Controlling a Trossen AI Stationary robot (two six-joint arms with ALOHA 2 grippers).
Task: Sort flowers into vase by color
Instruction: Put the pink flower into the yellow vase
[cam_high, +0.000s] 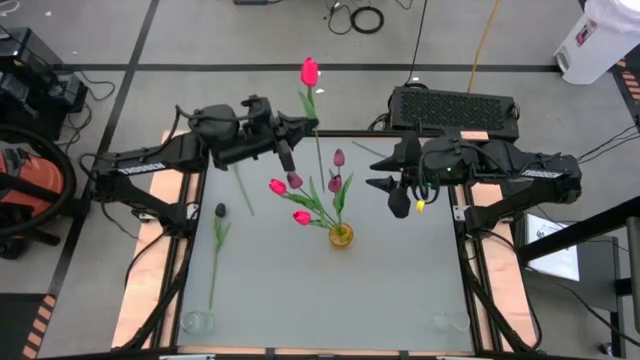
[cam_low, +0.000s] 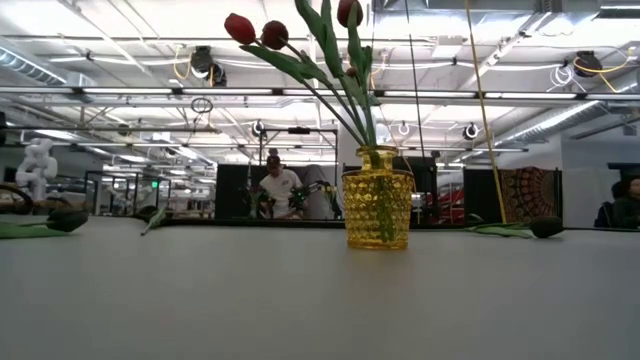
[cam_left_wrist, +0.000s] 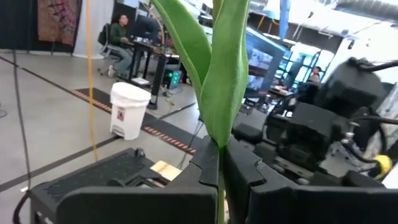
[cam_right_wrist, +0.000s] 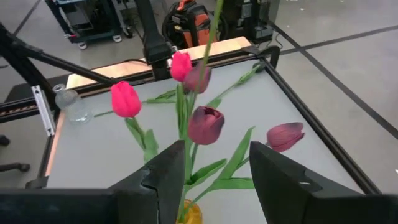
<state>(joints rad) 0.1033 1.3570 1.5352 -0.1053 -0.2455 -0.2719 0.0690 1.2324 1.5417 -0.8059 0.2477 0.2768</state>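
yellow vase (cam_high: 341, 236) holding tulips (cam_high: 301, 216); left gripper (cam_high: 297, 128) clamping pink tulip (cam_high: 309, 71); right gripper (cam_high: 385, 185) half-spread

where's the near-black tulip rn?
High view: the near-black tulip lies flat on the table's left side, head pointing away from the front edge, below the left gripper and left of the yellow vase.

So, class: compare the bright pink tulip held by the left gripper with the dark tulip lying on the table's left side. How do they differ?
The pink tulip is bright pink; the dark tulip is near-black. The pink tulip is pinched by its stem in the shut left gripper, its head beyond the table's far edge; the dark tulip lies flat, untouched, on the table. Both have long green stems.
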